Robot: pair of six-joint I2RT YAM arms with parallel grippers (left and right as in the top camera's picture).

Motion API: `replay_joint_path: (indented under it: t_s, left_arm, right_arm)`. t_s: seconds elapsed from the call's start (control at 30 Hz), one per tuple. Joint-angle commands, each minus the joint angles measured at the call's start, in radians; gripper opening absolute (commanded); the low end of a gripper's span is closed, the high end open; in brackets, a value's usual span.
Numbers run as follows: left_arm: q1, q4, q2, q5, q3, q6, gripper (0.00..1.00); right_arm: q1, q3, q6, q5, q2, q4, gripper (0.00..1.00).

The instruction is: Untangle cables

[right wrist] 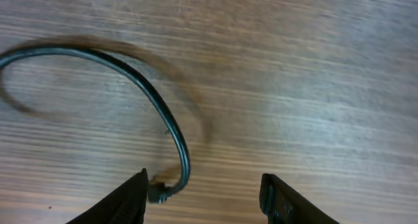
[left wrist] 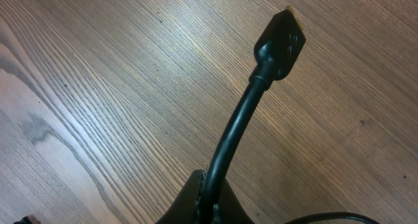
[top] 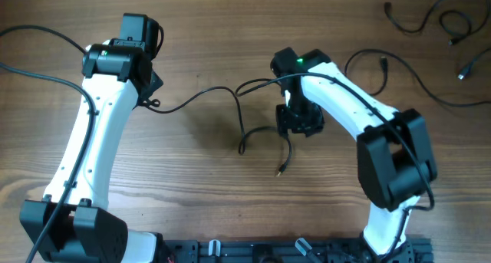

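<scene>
A thin black cable [top: 192, 100] runs across the table's middle from my left gripper [top: 151, 96] towards my right gripper [top: 299, 125]. It loops below [top: 244, 137], and a strand ends in a small plug [top: 280, 171]. In the left wrist view my left gripper [left wrist: 212, 208] is shut on the cable [left wrist: 235, 129], and its black plug end [left wrist: 281, 44] sticks out above the wood. In the right wrist view my right gripper [right wrist: 206, 194] is open just above the table. A curved cable [right wrist: 171, 129] ends beside its left finger, not gripped.
Several separate black cables lie at the far right: one [top: 422, 24] at the top, one with a plug [top: 383, 64] beside the right arm, and another [top: 464, 71] near the right edge. The left arm's own thicker cable hangs at the left; the right arm's runs along the right arm.
</scene>
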Motion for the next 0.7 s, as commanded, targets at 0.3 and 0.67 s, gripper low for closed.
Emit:
replay_joint_path:
  t_s: [0.3,0.67]
  left_arm:
    - [0.005,0.000,0.010,-0.020,0.005,-0.010,0.07]
    - [0.176,-0.023,0.010,0.029,0.005,-0.010,0.04]
  right_arm:
    - [-0.002,-0.206,-0.086,-0.104,0.012,0.245,0.04]
    - [-0.192,0.062,0.204,0.256,-0.254,-0.008,0.04]
